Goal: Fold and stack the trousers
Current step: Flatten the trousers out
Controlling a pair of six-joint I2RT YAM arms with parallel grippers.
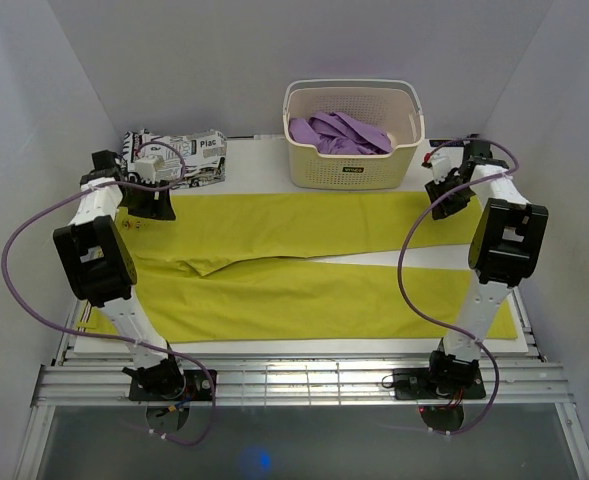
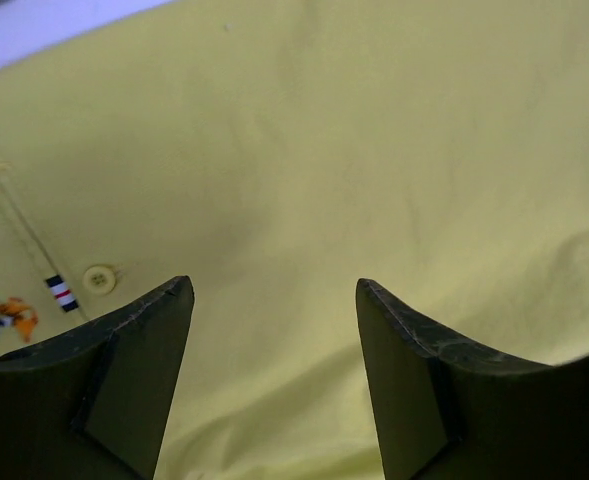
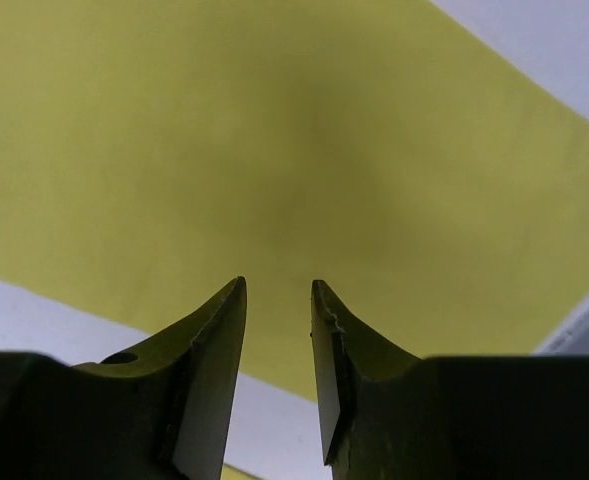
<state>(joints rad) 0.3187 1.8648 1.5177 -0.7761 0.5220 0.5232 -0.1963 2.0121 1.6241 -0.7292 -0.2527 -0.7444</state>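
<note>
Trousers (image 1: 274,225) spread on desk (image 1: 254,160); fold grasp being set up; left end effector (image 2: 274,290) released wide, right end effector (image 3: 277,285) barely parted, empty; far-leg edge must be pinched

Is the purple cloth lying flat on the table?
No, the purple cloth is bunched up inside the white basket, with only its top showing over the rim.
</note>
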